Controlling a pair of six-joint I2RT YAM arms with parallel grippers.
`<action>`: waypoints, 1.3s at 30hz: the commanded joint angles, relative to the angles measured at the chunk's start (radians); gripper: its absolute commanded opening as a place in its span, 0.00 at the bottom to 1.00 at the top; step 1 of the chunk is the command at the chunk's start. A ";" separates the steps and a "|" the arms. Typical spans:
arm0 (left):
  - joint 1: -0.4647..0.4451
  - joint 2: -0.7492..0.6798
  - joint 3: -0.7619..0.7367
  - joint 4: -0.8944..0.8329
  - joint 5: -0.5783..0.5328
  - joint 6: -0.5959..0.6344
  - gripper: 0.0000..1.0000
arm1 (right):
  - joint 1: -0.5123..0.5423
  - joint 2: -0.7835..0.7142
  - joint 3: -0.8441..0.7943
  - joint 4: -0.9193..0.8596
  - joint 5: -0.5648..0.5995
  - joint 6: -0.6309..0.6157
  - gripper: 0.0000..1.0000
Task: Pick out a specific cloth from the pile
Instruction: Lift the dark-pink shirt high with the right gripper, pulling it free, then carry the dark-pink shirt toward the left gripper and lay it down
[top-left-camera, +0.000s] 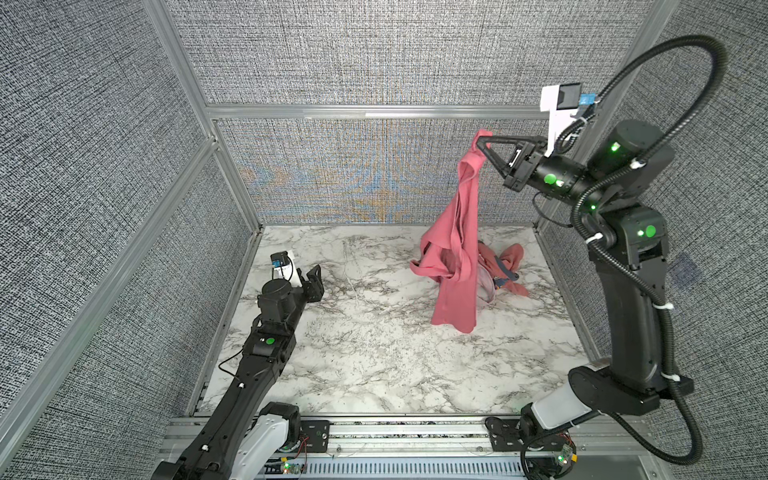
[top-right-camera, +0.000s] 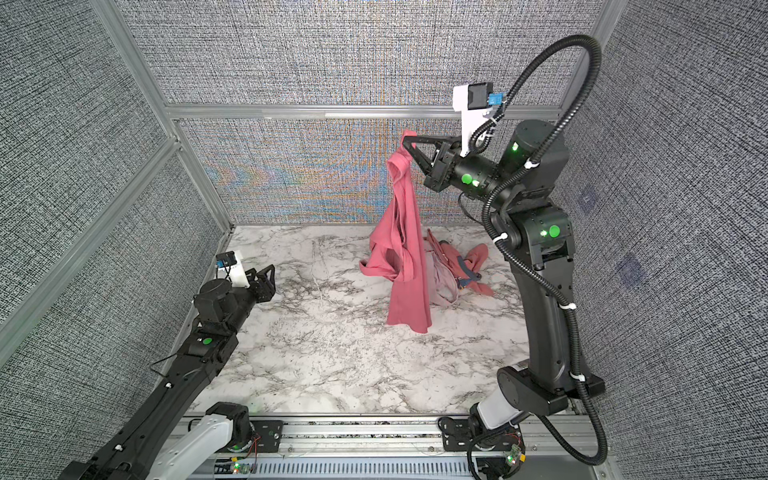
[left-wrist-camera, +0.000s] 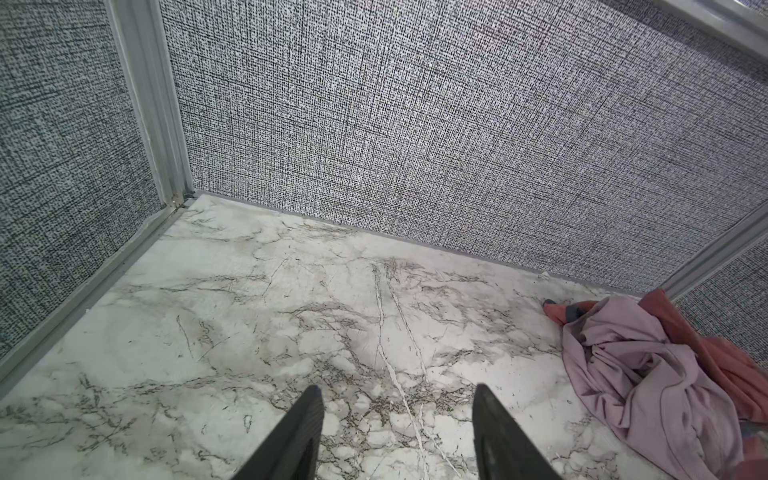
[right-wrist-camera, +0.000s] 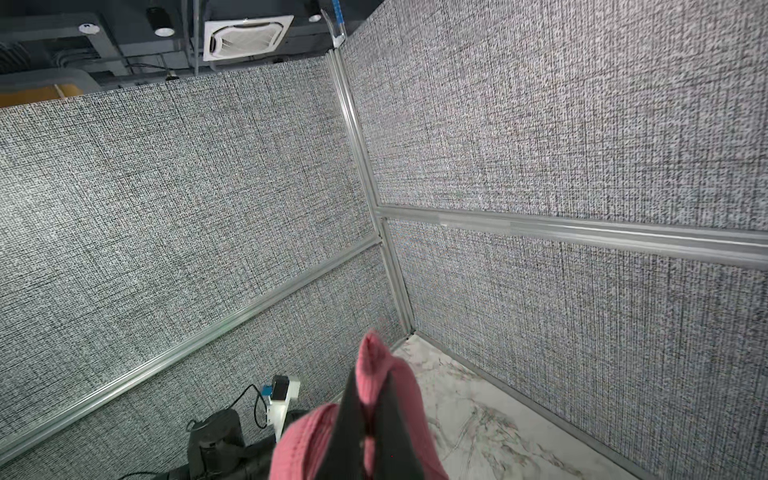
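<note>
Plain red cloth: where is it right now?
In both top views the cloth hangs on the right, pinched at its top by the right pincer, its lower end in front of the pile.

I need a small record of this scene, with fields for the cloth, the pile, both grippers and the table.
cloth: plain salmon-red, hanging from the right gripper
pile: pale pink and edged salmon-red garments on the table, partly hidden by the cloth
right gripper: shut on the cloth, raised
left gripper: open, empty, low over the table
</note>
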 joint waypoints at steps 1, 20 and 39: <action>0.000 -0.022 0.009 -0.034 -0.019 -0.014 0.60 | 0.007 0.004 -0.027 0.043 -0.047 0.032 0.00; -0.001 -0.220 0.131 -0.339 -0.129 -0.032 0.59 | 0.336 0.308 -0.202 0.152 0.027 -0.003 0.00; -0.001 -0.233 0.192 -0.414 -0.141 -0.009 0.60 | 0.574 0.839 -0.061 0.261 0.096 0.073 0.25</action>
